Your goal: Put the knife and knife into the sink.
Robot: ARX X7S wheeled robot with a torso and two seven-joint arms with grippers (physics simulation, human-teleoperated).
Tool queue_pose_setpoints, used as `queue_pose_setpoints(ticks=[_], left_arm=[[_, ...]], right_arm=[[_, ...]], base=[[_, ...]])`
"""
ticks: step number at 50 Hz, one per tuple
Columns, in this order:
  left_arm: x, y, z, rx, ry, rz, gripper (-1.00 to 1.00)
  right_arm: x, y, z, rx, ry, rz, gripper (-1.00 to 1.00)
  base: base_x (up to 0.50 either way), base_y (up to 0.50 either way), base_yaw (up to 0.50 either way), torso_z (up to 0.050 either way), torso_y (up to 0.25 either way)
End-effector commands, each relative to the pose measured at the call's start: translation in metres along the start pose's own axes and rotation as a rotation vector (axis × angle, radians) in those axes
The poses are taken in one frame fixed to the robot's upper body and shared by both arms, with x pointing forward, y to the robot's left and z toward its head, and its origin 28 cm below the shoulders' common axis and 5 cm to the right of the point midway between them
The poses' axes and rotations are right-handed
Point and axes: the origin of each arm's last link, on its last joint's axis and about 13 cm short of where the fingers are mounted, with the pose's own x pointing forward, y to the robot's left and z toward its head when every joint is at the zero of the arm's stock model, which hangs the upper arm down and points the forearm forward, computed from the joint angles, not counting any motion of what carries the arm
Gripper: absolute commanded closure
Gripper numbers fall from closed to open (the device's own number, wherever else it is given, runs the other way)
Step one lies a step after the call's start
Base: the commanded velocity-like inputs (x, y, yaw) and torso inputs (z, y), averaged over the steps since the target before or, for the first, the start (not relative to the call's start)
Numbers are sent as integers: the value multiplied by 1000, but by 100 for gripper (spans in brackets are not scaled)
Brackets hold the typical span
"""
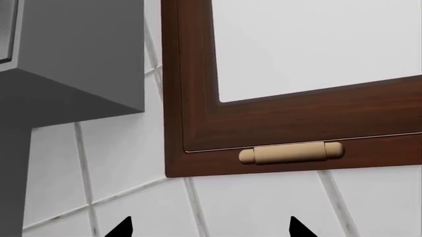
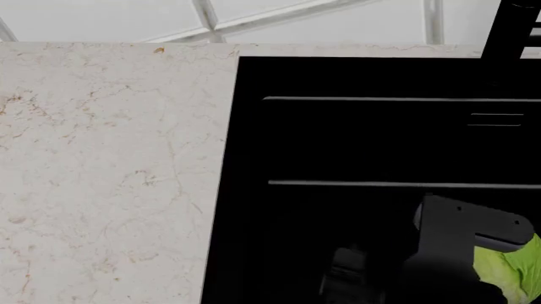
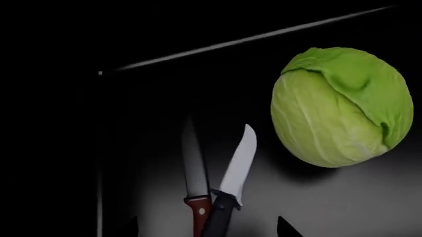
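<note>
Both knives lie side by side on the floor of the black sink (image 3: 343, 207) in the right wrist view. One knife (image 3: 238, 165) has a silver blade and a dark handle. The other knife (image 3: 193, 170) has a grey blade and a red handle, and the two handles touch. My right gripper (image 3: 209, 231) hovers open above the handles, its fingertips (image 3: 287, 228) wide apart and clear of them. In the head view the sink (image 2: 253, 158) fills the right half, with my right arm (image 2: 457, 247) reaching into it. My left gripper (image 1: 211, 232) is open and empty, facing a tiled wall.
A green cabbage (image 3: 343, 106) rests in the sink beside the knives, also seen as the cabbage (image 2: 510, 271) past my right arm. A pale marble counter (image 2: 110, 171) lies left of the sink. A wood-framed cabinet door (image 1: 297, 118) with a handle (image 1: 290, 152) and a grey hood (image 1: 72, 54) face the left wrist.
</note>
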Motion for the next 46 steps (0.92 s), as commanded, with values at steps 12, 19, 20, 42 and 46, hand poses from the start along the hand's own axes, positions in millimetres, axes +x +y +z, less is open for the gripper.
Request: queue_pose_setpoints(ticks=[12, 19, 20, 42, 46], left_arm=[[1, -2, 2, -4, -5, -7, -100], [1, -3, 3, -4, -6, -11, -100], [1, -4, 2, -6, -5, -12, -100], [-1, -3, 7, -15, -21, -18, -100], [-1, -3, 8, -16, -23, -19, -100]], right_arm=[[-69, 3, 26, -20, -248, 11, -100], [-99, 4, 32, -47, -349, 13, -100], [-104, 5, 33, -48, -360, 16, -100], [-170, 6, 31, -89, -571, 23, -100], [-179, 6, 26, -89, -604, 31, -100]], base=[[0, 0, 0, 0, 0], [0, 0, 0, 0, 0], [0, 0, 0, 0, 0], [0, 0, 0, 0, 0], [0, 0, 0, 0, 0]])
